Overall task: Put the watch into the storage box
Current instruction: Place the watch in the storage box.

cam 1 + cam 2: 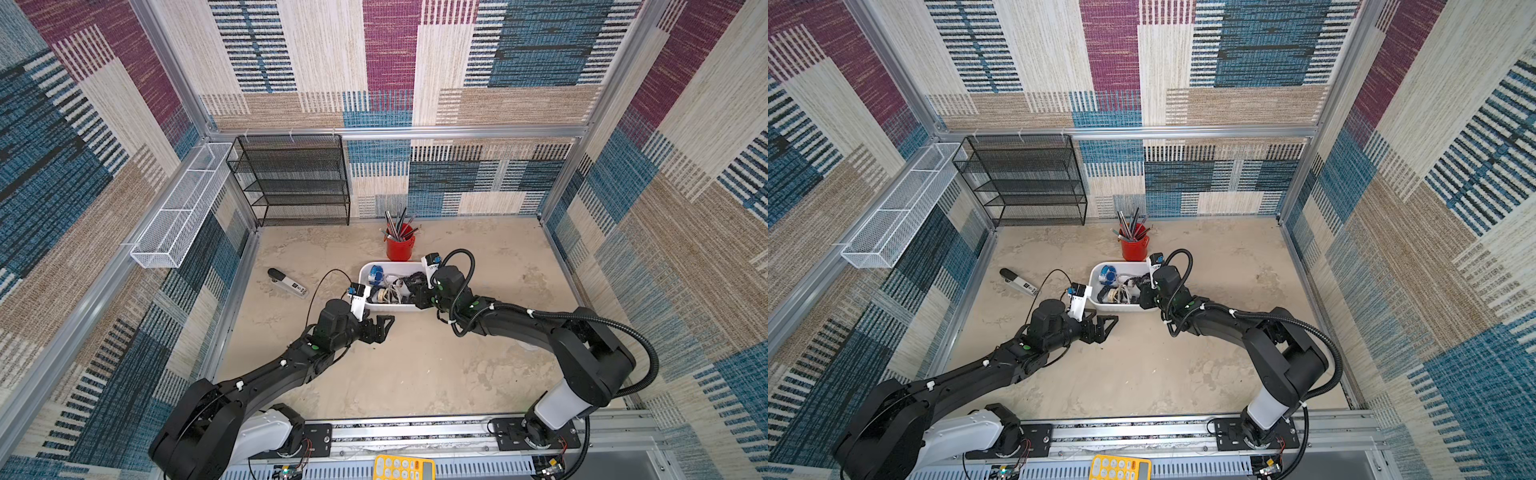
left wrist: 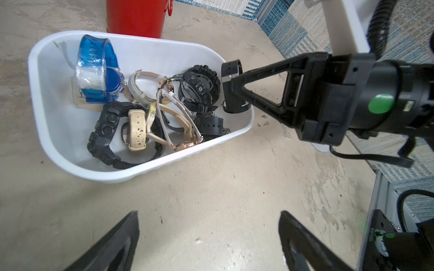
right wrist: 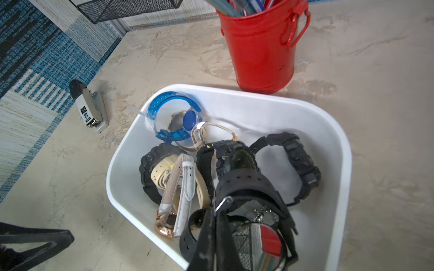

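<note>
Watch (image 2: 232, 98) hangs clenched in right fingers (image 2: 270, 71), directly over storage box (image 2: 164, 54) interior; left fingers (image 2: 129, 230) spread, empty.

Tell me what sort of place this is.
Probably a robot test cell dressed as an office desk: carpet panels in an aluminium frame wall it in, the left arm and right arm sit on a rail, and the props are a stapler, a red pen cup and a storage box.

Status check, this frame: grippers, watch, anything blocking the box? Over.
Copy: left gripper open, empty, beside storage box; right gripper shut on black watch over the box's end. Box holds other watches; nothing blocks the drop.
</note>
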Controlling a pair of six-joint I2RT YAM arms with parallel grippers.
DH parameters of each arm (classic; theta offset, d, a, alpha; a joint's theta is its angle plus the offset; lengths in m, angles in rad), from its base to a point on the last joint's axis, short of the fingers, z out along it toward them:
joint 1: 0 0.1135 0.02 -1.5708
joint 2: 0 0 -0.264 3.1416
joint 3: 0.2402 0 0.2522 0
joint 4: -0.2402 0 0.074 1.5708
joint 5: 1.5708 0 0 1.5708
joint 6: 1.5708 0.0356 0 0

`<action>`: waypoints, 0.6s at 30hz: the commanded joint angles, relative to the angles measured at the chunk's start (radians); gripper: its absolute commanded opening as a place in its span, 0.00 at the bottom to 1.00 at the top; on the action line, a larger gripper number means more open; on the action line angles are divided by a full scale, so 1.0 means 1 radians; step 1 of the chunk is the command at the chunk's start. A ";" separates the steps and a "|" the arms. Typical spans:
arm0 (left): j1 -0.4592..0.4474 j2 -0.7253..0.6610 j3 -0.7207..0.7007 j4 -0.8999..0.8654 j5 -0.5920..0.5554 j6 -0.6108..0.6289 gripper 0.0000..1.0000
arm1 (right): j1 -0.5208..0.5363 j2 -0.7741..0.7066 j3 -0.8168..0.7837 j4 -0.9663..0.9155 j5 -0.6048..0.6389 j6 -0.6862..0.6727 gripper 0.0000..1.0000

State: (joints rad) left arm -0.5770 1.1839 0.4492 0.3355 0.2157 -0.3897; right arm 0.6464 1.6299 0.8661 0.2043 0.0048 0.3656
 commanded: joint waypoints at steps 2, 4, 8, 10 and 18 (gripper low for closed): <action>0.000 0.000 0.010 -0.001 -0.008 0.002 0.94 | -0.005 0.021 0.012 0.047 -0.015 0.012 0.04; 0.000 -0.006 0.016 -0.009 -0.008 -0.003 0.94 | -0.005 0.016 0.019 0.034 -0.011 0.014 0.16; 0.000 -0.022 0.015 -0.023 -0.010 0.004 0.94 | -0.006 -0.020 0.001 0.046 0.009 0.013 0.56; 0.000 -0.026 0.005 -0.014 -0.030 0.002 0.94 | -0.005 -0.035 0.003 0.034 0.024 0.010 0.70; 0.001 -0.030 -0.004 -0.009 -0.042 -0.016 0.94 | -0.005 -0.088 -0.030 0.042 0.050 0.004 1.00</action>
State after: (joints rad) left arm -0.5766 1.1568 0.4522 0.3172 0.1883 -0.3904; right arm 0.6403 1.5532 0.8383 0.2230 0.0319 0.3695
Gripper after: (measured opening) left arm 0.939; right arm 0.999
